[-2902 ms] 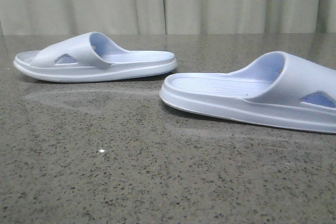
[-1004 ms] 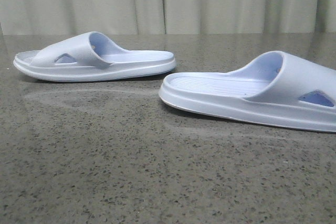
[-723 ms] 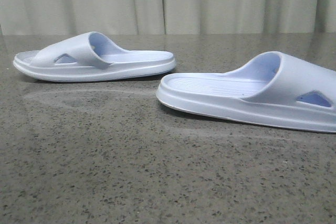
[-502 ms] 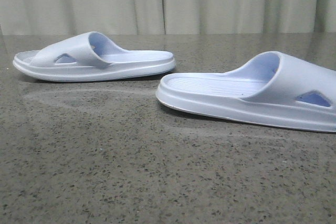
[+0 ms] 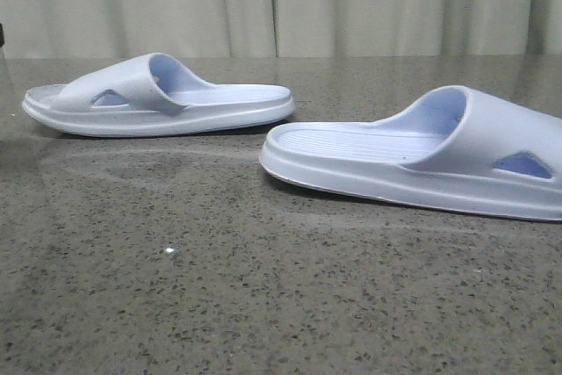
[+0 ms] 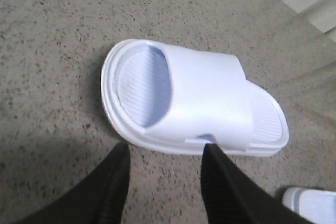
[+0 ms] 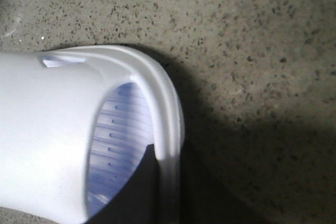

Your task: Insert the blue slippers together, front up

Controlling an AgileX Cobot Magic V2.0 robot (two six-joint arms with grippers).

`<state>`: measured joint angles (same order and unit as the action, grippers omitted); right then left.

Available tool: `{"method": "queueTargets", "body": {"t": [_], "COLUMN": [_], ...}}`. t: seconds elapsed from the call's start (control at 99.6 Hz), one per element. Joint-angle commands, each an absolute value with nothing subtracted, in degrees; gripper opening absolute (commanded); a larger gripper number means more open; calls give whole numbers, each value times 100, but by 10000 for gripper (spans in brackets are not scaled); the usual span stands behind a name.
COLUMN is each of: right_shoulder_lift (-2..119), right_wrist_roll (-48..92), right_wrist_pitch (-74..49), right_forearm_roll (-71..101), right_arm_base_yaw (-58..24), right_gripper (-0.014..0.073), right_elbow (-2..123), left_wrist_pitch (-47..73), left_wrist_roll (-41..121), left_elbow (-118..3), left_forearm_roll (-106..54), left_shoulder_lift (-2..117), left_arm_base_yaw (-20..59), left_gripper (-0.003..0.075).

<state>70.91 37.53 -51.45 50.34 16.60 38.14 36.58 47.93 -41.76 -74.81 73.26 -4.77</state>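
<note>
front view: you see both blue slippers flat on the speckled desk [image 5: 219, 296], the left slipper [image 5: 158, 98] farther back with its toe pointing left, the right slipper [image 5: 413, 164] nearer with its toe running off the right edge, the two near but apart. in your left wrist view the left gripper [image 6: 163, 153] has its jaws spread wide just beside that slipper's sole edge, gripping nothing. in your right wrist view the right gripper [image 7: 137, 188] has its jaws closed on the slipper's toe rim, one finger inside and one outside.
</note>
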Motion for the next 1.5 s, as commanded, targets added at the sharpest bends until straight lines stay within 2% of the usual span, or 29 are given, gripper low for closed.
{"method": "queueTargets", "body": {"t": [0.0,0.321,0.803,0.924,1.054,1.255,1.486], "right_shoulder_lift": [7025,7025,7025,7025,7025,7025,7015], "right_wrist_roll": [3877,3894,3929,3929,3929,3929,3929], "right_wrist_pitch": [-5175,-5151,-5152,-5152,-5152,-5152,-5310], "right_forearm_roll": [5201,5201,5201,5201,5201,5201,5321], "right_arm_base_yaw": [1681,1681,1681,1681,1681,1681,1681], "right_gripper": [-107,-107,-107,-107,-107,-107,-107], "right_elbow": [3961,3961,3961,3961,3961,3961,4235], "left_wrist_pitch": [3810,4049,4310,4470,4630,4729,5050], "left_wrist_roll": [4990,5087,5454,5563,5574,5574,5574], "left_elbow": [-4619,-5447,-5493,-5493,-5493,-5493,-5472], "left_forearm_roll": [-7963,-7963,-8034,-8109,-8155,-8155,-8004], "left_shoulder_lift": [7682,8919,9300,9313,9313,9219,8511], "left_arm_base_yaw": [-545,-543,-543,-543,-543,-613,-1028], "left_gripper": [279,279,273,195,14,15,15]}}
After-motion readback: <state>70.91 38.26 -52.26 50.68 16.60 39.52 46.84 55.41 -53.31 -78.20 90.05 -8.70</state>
